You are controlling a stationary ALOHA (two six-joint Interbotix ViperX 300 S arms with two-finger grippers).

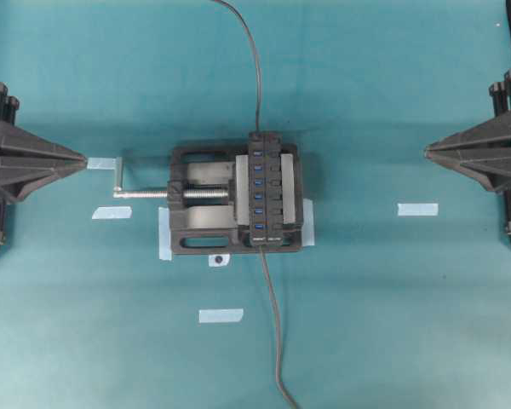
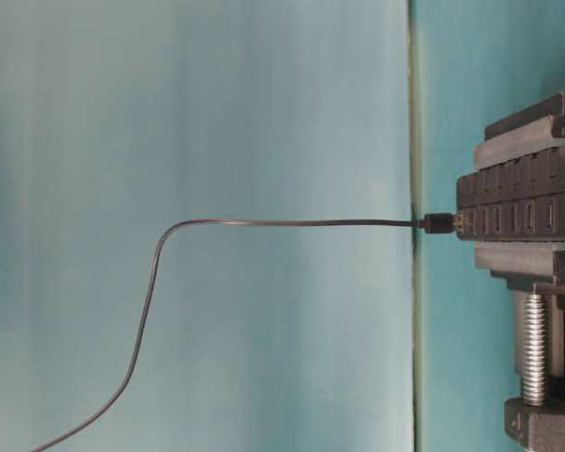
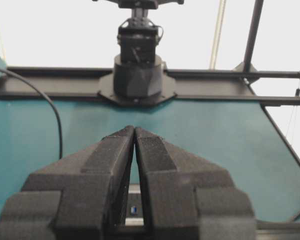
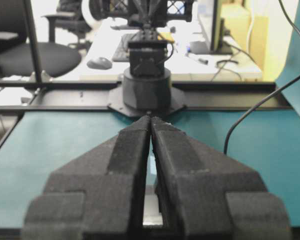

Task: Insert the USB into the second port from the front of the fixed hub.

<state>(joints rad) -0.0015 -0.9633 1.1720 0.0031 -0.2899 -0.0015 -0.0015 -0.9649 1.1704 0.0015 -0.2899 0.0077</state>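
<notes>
The fixed hub [image 1: 265, 192], a black bar with a row of blue slots, sits clamped at the table's centre. The slots I can see on the hub [image 2: 523, 198] in the table-level view are empty. A thin grey cable [image 1: 275, 341], the USB's, runs from the near table edge to the hub's front end. Its plug does not stand out from the black there. My left gripper [image 1: 85, 159] [image 3: 134, 129] rests far left, shut and empty. My right gripper [image 1: 427, 152] [image 4: 150, 119] rests far right, also shut and empty.
A black vise [image 1: 196, 230] with a silver screw [image 1: 145, 193] holds the hub. The hub's own cable [image 1: 257, 85] leaves its back end through a black connector [image 2: 440, 224] and rises. Tape strips [image 1: 417, 209] [image 1: 221, 315] lie on the teal cloth.
</notes>
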